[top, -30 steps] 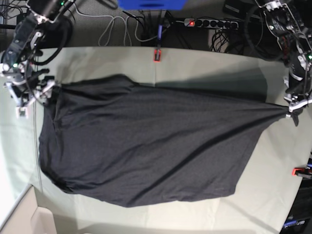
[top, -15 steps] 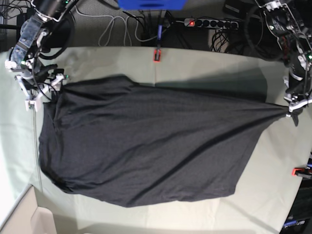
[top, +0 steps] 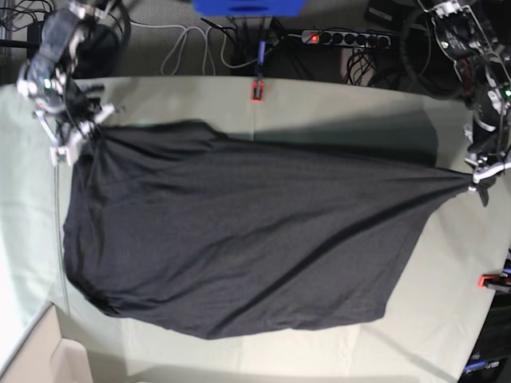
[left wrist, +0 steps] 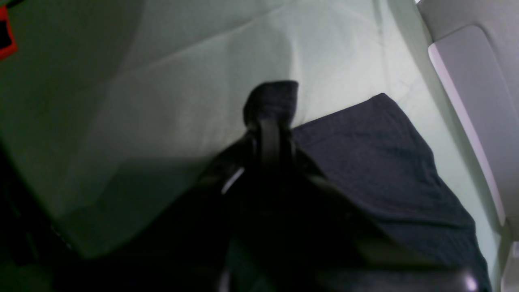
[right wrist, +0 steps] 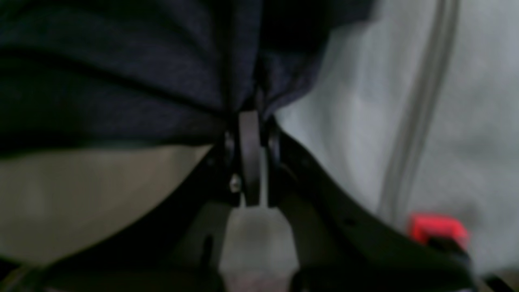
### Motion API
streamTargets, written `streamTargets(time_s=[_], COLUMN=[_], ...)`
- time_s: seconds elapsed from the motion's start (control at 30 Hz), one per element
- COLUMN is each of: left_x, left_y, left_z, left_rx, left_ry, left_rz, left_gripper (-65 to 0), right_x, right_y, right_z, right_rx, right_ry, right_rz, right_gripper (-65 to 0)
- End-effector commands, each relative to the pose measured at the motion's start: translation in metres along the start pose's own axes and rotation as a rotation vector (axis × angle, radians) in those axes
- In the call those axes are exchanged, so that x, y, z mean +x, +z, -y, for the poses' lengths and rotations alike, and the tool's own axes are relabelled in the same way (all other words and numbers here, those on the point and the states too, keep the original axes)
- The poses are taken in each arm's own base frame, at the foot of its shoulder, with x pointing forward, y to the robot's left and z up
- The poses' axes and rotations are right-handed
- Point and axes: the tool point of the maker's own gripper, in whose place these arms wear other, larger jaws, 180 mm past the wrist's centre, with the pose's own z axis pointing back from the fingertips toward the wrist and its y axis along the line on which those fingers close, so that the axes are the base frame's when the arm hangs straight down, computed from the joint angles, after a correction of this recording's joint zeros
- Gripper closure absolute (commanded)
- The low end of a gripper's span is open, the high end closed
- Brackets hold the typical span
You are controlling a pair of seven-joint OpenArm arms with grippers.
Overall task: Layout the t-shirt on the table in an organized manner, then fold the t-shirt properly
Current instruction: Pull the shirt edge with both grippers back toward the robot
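Observation:
The charcoal t-shirt [top: 239, 239] lies spread across the pale green table [top: 343, 108], drawn to a point at its right end. There my left gripper [top: 477, 182] is shut on that tip. The left wrist view shows a tuft of t-shirt [left wrist: 385, 162] fabric poking past the closed left gripper [left wrist: 269, 125]. At the far left corner my right gripper [top: 84, 137] is shut on the shirt's edge. In the right wrist view the right gripper [right wrist: 251, 117] pinches bunched t-shirt [right wrist: 121, 81] cloth above the table [right wrist: 466, 121].
Red clamps sit at the table's far edge [top: 257, 90] and right edge [top: 491, 280]. A power strip [top: 343, 37] and cables lie beyond the far edge. A white box [top: 48, 359] stands at the near left corner.
My right gripper has moved toward the far edge and gone from open to shut on the shirt's left corner. The left arm has not moved.

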Motion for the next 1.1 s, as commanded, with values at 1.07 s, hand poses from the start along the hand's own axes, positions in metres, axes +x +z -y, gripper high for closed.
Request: streamTargets(time_s=[1.07], left_x=[0.002], left_y=[0.029], left_z=[-0.025], left_rx=[0.039], left_ry=[-0.072], left_rz=[0.014], left_gripper=[-0.1], right_x=[-0.097], right_y=[0.114], right_z=[-0.018], right_rx=[-0.066], right_ry=[0.109], right_rz=[-0.177], right_gripper=[0.0])
